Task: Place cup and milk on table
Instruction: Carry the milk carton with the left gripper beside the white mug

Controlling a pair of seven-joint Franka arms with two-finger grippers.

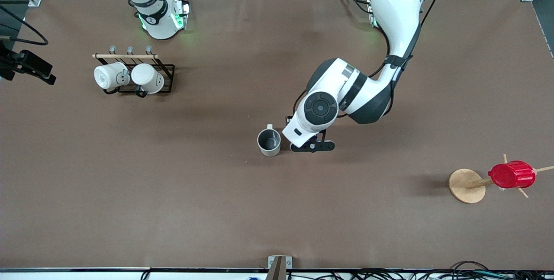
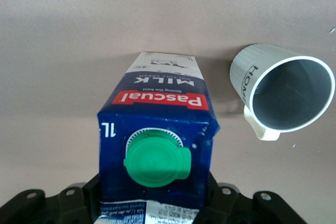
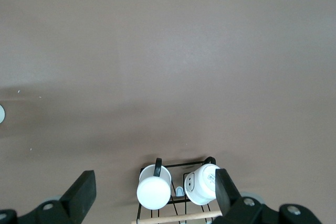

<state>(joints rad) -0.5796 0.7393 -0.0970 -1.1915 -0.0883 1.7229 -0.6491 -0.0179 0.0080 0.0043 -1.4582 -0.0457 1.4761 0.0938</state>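
The cup, cream-white with a dark grey inside, stands upright on the brown table near its middle. My left gripper is low beside it, toward the left arm's end. In the front view the hand hides the milk. In the left wrist view my left gripper is shut on the milk, a dark blue carton with a green cap, held upright with its base at or close to the cloth. The cup is right beside it. My right gripper is open and empty, high over the mug rack.
A black wire rack with two white mugs lies near the right arm's base. A red ribbed cup hangs on a wooden stand toward the left arm's end. The black device at the front view's left edge is my right gripper.
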